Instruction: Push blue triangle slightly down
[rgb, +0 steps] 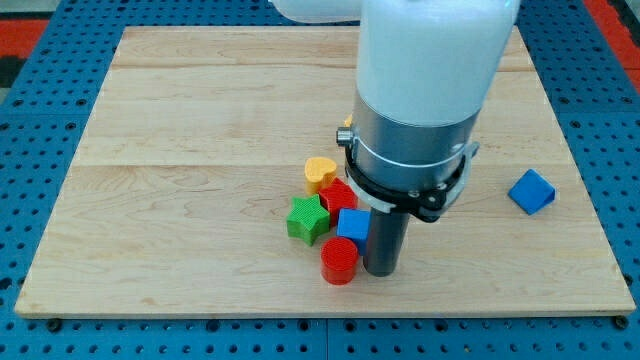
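No legible writing; my tip (381, 271) touching blue block (352, 225), beside red cylinder (339, 260).

Green star (308, 219), yellow heart (320, 172), red cylinder (339, 260), perhaps red block (338, 195), wooden board (180, 150).

A big wooden board (200, 150) lay flat in the middle. It was pale and made of long planks set side by side, and thin lines ran across it where the planks met. The wood looked smooth and clean, with soft brown streaks in it. The light was bright and even, and it made only small, soft shadows.

Under the board was a blue table top (40, 335) full of little round holes in neat rows. The blue showed on the view's left, right and bottom. At the view's top left corner there was a red patch (25, 30), and another red bit at the top right.
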